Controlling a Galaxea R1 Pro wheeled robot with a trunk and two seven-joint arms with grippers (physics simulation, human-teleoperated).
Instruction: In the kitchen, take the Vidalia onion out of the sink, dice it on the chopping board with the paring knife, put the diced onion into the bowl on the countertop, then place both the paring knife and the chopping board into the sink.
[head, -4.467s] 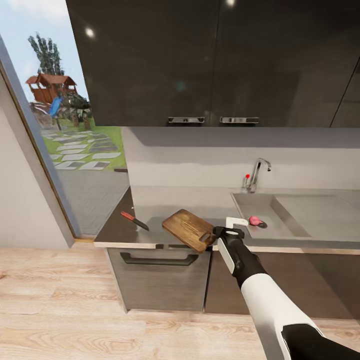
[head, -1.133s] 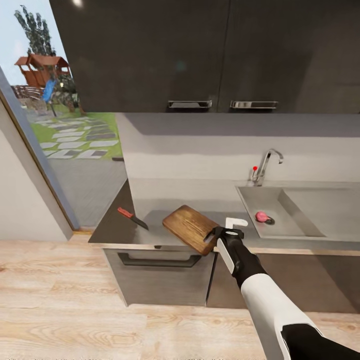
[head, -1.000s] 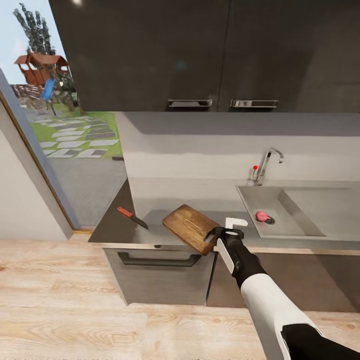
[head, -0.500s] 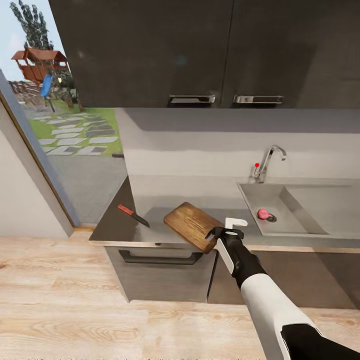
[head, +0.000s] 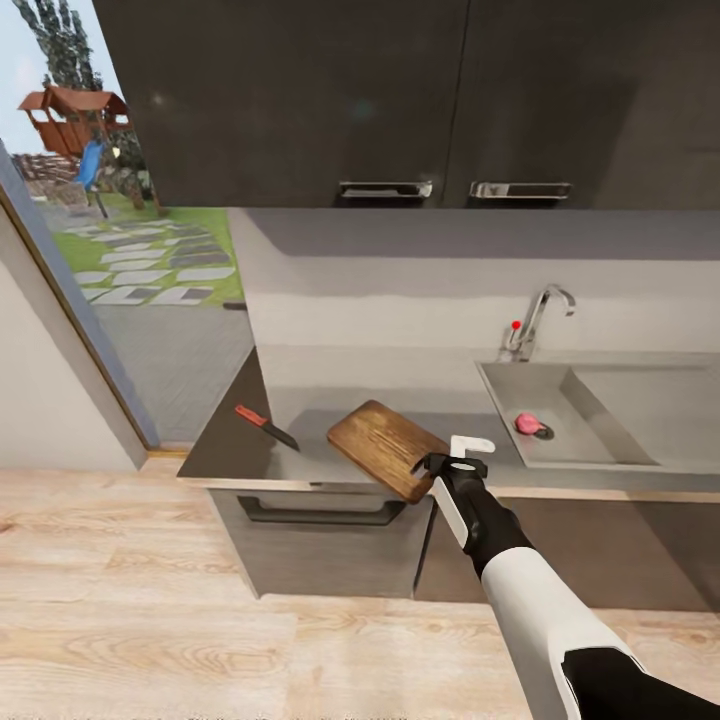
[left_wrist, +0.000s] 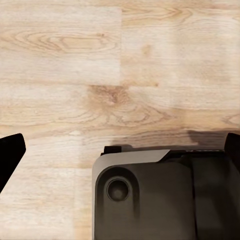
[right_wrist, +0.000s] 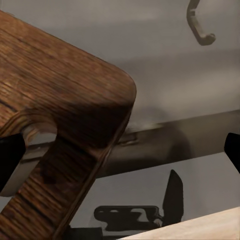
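grey table (head: 300, 400) over dark cabinets. paring knife (head: 265, 427) flat near left end. chopping board (head: 385, 448) angled at front edge, corner overhanging. sink (head: 600, 450) set in right part, vidalia onion (head: 527, 423) in basin.

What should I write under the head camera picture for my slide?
Right gripper at the chopping board; Vidalia onion waits in the sink.

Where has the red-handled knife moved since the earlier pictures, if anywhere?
No. The paring knife keeps its spot on the countertop, left of the chopping board; only the camera shifted.
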